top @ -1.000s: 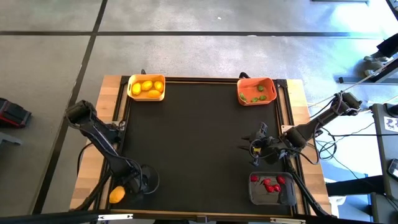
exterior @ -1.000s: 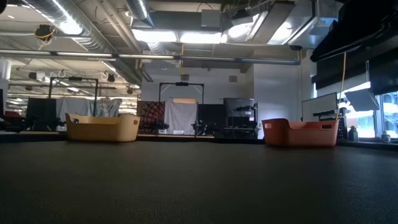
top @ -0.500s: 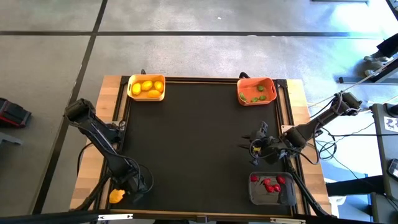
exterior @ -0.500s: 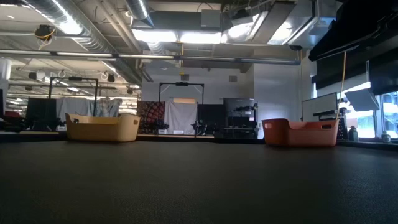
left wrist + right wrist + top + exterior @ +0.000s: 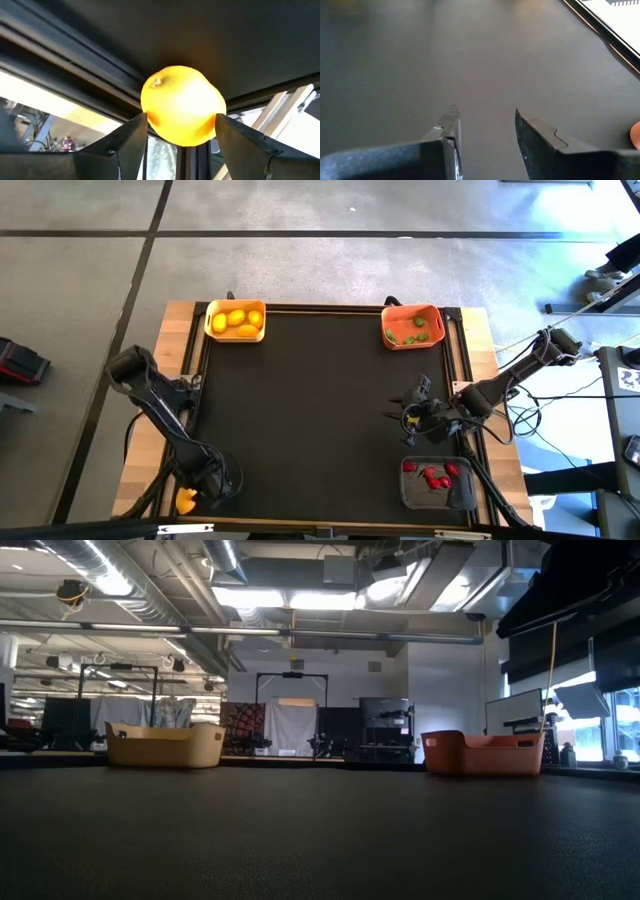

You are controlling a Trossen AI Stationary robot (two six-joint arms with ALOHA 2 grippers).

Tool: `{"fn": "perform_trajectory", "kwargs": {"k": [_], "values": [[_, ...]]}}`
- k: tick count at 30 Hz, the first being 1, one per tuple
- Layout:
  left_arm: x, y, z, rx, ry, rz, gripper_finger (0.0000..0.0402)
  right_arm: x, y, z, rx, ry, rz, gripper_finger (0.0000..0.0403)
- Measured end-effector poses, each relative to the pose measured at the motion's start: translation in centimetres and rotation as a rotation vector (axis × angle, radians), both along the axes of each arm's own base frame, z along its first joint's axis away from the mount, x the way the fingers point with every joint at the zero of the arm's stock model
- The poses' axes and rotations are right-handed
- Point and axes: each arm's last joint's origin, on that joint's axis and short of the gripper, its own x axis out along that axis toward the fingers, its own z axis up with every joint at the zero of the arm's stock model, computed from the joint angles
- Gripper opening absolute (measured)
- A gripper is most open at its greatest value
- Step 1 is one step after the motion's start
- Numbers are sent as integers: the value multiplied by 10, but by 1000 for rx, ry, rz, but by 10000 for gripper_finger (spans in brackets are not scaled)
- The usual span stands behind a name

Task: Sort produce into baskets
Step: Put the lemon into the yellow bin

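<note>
A yellow lemon is between the fingers of my left gripper at the table's near left corner, over the corner of the black mat. The lemon also shows in the high view. My right gripper is open and empty above the mat at the right, just beyond the dark grey basket, which holds red pieces. The yellow basket at the far left holds lemons. The orange-red basket at the far right holds green pieces. My left gripper pinches the lemon's two opposite sides between its two fingers, with the lemon's round end standing out past the fingertips. Whether the lemon rests on the mat or hangs clear of it, I cannot tell.
The black mat between the baskets is bare. A raised dark frame rail edges the mat, with a wooden border outside it. In the low view the yellow basket and the orange-red basket stand at the far edge.
My left gripper has gone a little toward the table's near edge at the near left corner, and the lemon has gone with it. My right arm has kept still.
</note>
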Motion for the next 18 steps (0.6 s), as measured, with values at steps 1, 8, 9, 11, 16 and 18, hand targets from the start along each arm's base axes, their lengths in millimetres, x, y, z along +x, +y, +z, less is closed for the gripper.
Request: {"fn": "perform_trajectory", "kwargs": {"k": [1,8,9,11,16,18], "values": [[0,-2,-1,-7,-5,-5,226,0,0,0,0,0,0,129],[-1,-14,-10,-52,-38,-50,226,2,1,-2,-4,7,-1,129],[-2,-15,-11,-48,-29,-51,226,2,2,-3,-6,10,-1,129],[-2,-15,-13,-45,-5,-53,226,4,2,-5,-12,21,0,129],[-1,-16,-14,-64,-5,-47,226,7,4,-10,-28,45,0,129],[-1,-16,-14,-71,-14,-60,226,8,5,-12,-33,52,0,129]]}}
